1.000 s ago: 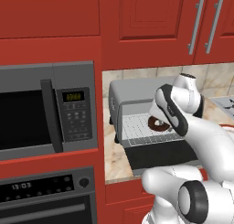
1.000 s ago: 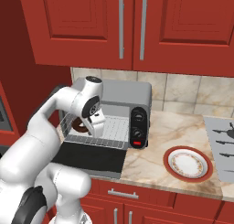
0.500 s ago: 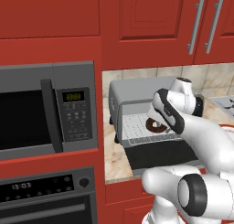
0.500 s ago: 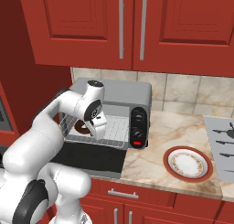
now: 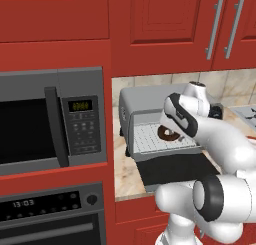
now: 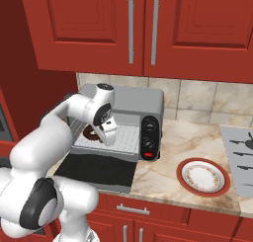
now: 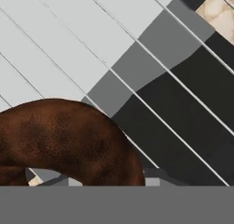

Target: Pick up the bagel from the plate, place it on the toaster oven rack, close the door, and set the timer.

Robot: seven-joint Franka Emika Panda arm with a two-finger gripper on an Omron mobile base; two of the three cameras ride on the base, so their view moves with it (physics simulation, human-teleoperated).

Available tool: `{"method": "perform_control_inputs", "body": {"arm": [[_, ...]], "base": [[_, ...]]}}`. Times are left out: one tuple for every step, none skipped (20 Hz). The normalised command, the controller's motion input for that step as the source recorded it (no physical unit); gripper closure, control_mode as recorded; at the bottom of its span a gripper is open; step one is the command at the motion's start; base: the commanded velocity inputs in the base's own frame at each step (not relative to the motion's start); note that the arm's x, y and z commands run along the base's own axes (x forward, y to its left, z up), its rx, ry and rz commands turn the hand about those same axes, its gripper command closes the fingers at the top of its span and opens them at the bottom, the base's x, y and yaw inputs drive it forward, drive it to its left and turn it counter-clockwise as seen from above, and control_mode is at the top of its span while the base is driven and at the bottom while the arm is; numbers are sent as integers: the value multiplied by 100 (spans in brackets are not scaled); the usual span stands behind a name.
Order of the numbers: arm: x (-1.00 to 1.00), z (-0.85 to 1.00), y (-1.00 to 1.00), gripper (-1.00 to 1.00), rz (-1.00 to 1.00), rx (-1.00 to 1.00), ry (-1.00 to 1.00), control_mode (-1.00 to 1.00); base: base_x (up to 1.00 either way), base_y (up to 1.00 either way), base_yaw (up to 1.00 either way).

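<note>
Kitchen counter: your gripper (image 6: 103,133) pinches the bagel (image 5: 167,133) above the toaster oven rack (image 6: 123,139). Releasing off-centre could roll it onto the door (image 6: 96,170).

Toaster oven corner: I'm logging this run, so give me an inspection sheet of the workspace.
Surface: beige marble counter.
Job's things: dark brown ring bagel over the silver wire toaster oven rack; dark glass door folded down open; round white red-rimmed plate bare, right of the grey boxy toaster oven.
Clutter: nothing seen.
Grippers: pincer at the bagel above the rack; grip cannot be told.
Cables: nothing seen.
Surroundings: red cabinets, grey built-in microwave, oven below it.
</note>
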Motion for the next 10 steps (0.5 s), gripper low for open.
{"method": "perform_control_inputs", "body": {"arm": [[0, 0, 0, -100, 0, 2, -3, -100], [0, 0, 0, -100, 0, 3, -3, -100], [0, 0, 0, -100, 0, 3, -4, -100], [0, 0, 0, -100, 0, 3, -4, -100], [0, 0, 0, -100, 0, 3, -4, -100], [0, 0, 0, -100, 0, 3, -4, -100], [0, 0, 0, -100, 0, 4, -5, -100], [0, 0, 0, -100, 0, 5, -5, -100], [0, 6, 0, -100, 0, 5, -9, -100], [-11, 23, -8, -100, 0, 11, -12, -100]], "base": [[0, 0, 0], [0, 0, 0], [0, 0, 0], [0, 0, 0], [0, 0, 0], [0, 0, 0], [0, 0, 0], [0, 0, 0], [0, 0, 0], [0, 0, 0]]}}
